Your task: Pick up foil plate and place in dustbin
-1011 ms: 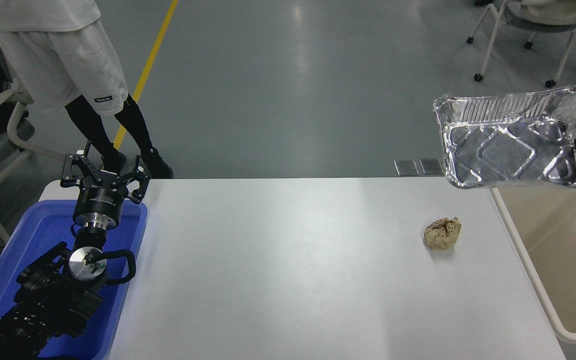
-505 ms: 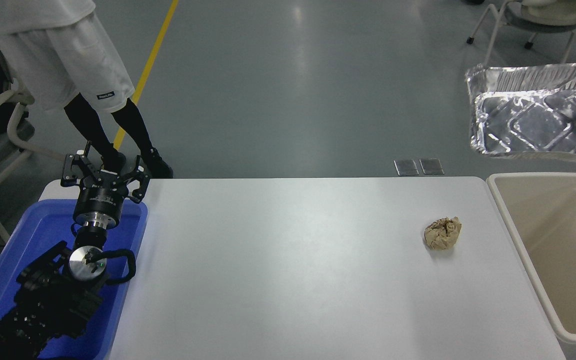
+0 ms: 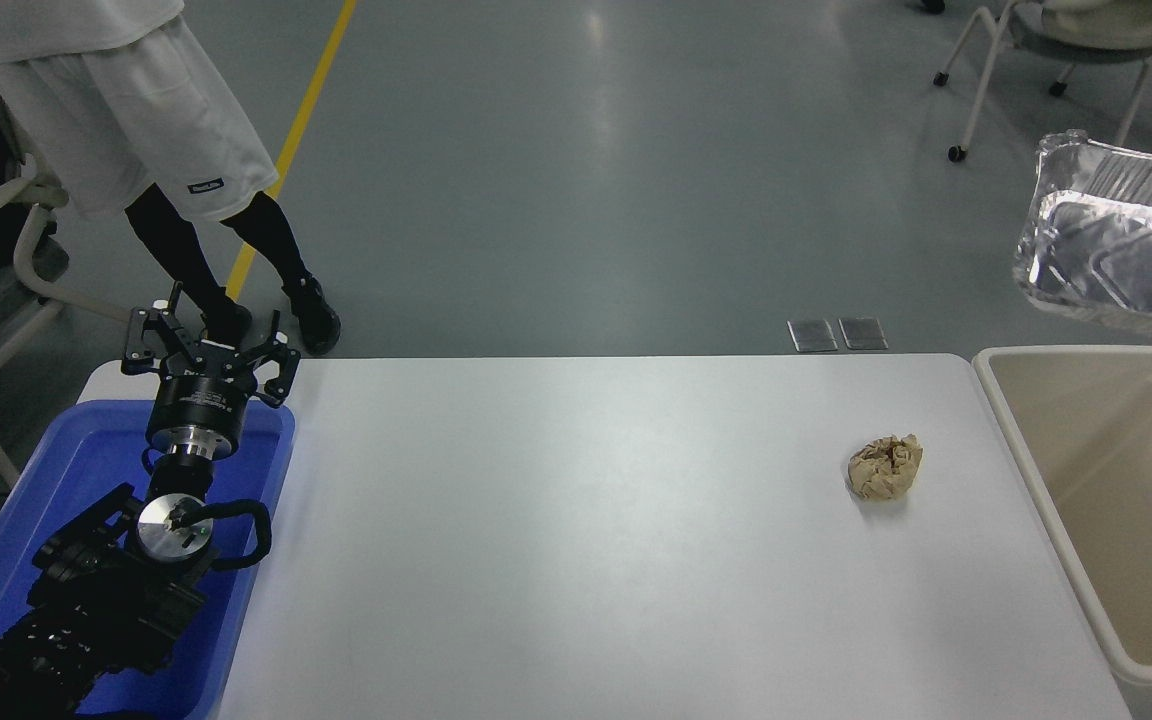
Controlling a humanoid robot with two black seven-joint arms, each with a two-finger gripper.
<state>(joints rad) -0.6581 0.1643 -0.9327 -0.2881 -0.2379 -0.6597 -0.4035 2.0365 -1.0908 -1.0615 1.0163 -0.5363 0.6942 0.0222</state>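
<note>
The foil plate (image 3: 1126, 250), a shiny silver tray with a crinkled rim, hangs in the air at the right edge of the head view, tilted, with its right part cut off by the picture's edge. It is above the far end of the beige dustbin (image 3: 1136, 480), which stands against the table's right side. What holds the plate is out of view, and so is my right gripper. My left gripper (image 3: 208, 340) is parked at the lower left over a blue tub, fingers spread open and holding nothing.
A crumpled brown paper ball (image 3: 886, 467) lies on the white table (image 3: 586, 540) near the dustbin. The blue tub (image 3: 56, 480) sits at the table's left end. A person (image 3: 136, 150) stands beyond the far left corner. Chairs stand at the top right (image 3: 1066, 40) and left.
The foil plate has travelled right, from over the table's corner to above the dustbin, now partly out of frame. The right gripper has left the view. The person's legs shifted slightly.
</note>
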